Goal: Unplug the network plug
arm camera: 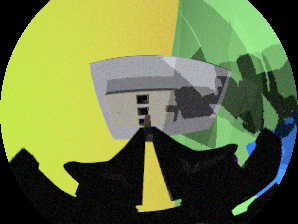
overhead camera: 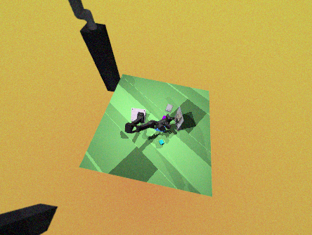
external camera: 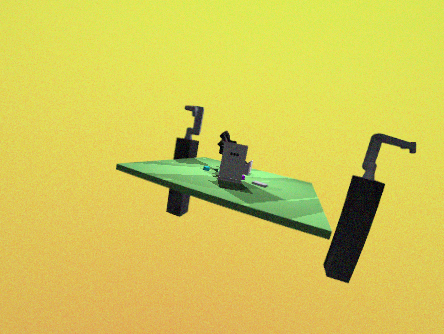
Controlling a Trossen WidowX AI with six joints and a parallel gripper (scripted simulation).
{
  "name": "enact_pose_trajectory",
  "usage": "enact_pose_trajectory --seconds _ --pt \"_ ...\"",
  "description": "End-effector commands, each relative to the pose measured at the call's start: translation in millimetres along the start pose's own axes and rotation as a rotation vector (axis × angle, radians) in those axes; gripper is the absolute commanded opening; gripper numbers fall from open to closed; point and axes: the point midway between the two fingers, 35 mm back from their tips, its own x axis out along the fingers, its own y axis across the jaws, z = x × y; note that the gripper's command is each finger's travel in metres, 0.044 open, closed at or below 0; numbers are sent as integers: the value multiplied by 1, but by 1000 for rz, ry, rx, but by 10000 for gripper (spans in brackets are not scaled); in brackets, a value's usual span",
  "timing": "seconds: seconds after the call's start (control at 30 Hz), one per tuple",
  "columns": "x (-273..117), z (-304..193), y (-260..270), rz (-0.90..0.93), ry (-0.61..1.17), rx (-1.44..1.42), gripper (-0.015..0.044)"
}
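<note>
The gripper [overhead camera: 173, 119] [arm camera: 148, 132] is shut on the small brownish plug [arm camera: 148, 121], close in front of the upright grey panel [overhead camera: 180, 122] [external camera: 234, 167] [arm camera: 102, 80]. The wrist view shows three dark socket openings in a column; the lowest opening [arm camera: 142, 121] shows beside the plug's front end. The plug looks out of the socket, but the depth is hard to judge. The tab cannot be made out. A blue patch [overhead camera: 159, 129] [arm camera: 287, 145], which looks like the marked square, lies on the table under the arm, partly hidden. The panel hides the gripper in the exterior view.
A cyan block [overhead camera: 161, 142] [external camera: 206, 168] and a purple block [overhead camera: 164, 117] [external camera: 243, 177] stand on the green table [overhead camera: 105, 148] [external camera: 300, 190]. A flat grey piece [overhead camera: 169, 108] [external camera: 259, 184] lies near the panel. The arm's pale base plate [overhead camera: 134, 114] is at the left.
</note>
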Motion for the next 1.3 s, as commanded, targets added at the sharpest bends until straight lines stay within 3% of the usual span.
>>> enact_pose_trajectory --seconds 0.0,1.27 --pt "-2 -2 0 0 4 -2 0" --pt "-18 -3 0 0 5 -2 0"
